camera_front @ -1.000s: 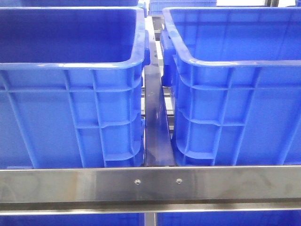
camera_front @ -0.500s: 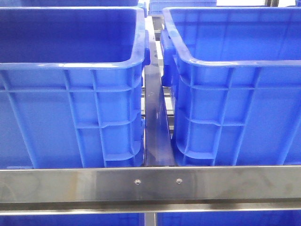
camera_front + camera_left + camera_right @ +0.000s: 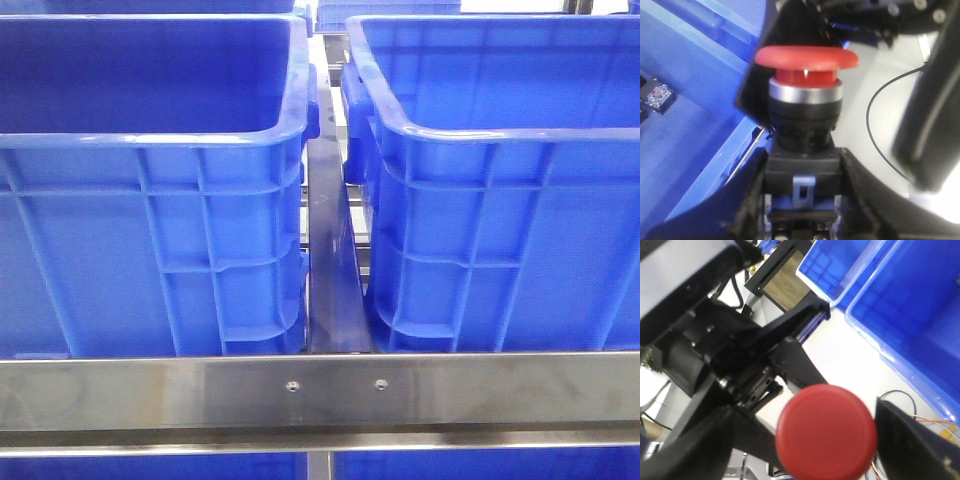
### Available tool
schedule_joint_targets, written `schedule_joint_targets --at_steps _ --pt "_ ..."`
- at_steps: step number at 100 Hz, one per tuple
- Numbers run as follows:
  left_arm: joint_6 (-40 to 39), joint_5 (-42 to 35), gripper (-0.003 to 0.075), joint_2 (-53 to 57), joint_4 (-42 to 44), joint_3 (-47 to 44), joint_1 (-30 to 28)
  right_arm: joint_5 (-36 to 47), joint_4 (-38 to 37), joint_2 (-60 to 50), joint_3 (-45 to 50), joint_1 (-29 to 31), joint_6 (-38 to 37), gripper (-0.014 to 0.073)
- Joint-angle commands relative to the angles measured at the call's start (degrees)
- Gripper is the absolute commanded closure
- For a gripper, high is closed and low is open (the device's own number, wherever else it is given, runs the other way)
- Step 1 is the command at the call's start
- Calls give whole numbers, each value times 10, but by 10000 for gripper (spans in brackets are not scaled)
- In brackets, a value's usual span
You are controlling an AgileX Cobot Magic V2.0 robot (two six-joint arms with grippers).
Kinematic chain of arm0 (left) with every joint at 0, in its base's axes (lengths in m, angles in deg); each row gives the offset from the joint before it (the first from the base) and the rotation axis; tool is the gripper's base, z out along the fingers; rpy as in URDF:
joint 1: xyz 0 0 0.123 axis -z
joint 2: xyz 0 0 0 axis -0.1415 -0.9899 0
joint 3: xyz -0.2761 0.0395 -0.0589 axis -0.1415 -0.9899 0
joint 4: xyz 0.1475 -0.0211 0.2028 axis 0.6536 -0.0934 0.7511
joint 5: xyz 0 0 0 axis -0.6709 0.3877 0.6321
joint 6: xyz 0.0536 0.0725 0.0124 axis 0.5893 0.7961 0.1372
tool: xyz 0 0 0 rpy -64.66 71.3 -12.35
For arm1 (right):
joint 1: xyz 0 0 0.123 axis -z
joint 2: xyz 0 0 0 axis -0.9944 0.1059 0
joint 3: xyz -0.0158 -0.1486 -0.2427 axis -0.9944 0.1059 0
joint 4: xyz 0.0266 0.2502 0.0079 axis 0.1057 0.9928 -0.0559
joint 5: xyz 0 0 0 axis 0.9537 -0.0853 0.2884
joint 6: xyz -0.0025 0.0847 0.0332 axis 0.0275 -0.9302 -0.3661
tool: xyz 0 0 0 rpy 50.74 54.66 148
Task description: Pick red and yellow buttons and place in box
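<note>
In the left wrist view, a red button (image 3: 806,59) with a wide mushroom cap, metal collar and black body stands upright between the fingers of my left gripper (image 3: 802,167), which is shut on its black base. My right gripper (image 3: 827,427) straddles the same red cap (image 3: 826,431) from above; a gap shows beside the cap, so it reads as open. One right finger (image 3: 927,105) hangs beside the button. The yellow button is out of view. Neither gripper appears in the front view, which shows two blue boxes (image 3: 150,140), (image 3: 500,130).
A steel rail (image 3: 320,392) crosses in front of the boxes, and a metal strip (image 3: 328,250) runs between them. Beside the left gripper is a blue crate (image 3: 695,115) holding a small part (image 3: 659,96). More blue crates (image 3: 910,305) and cables (image 3: 880,125) lie on the white surface.
</note>
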Motion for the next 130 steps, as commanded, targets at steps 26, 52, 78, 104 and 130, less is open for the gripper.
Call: schedule_joint_targets --at_steps 26,52,78,104,130 --pt "1 9 739 3 -39 13 4 5 31 -16 -22 -2 8 207" --pt "1 9 739 3 -39 13 4 10 31 -16 -22 -2 8 470" --pt "0 6 631 3 -40 13 4 10 31 -16 -22 -2 8 539" --pt "0 -6 221 3 -40 13 4 14 31 -16 -22 -2 14 539" --pt "-13 -19 211 5 -39 13 4 82 14 -16 -22 -1 24 539"
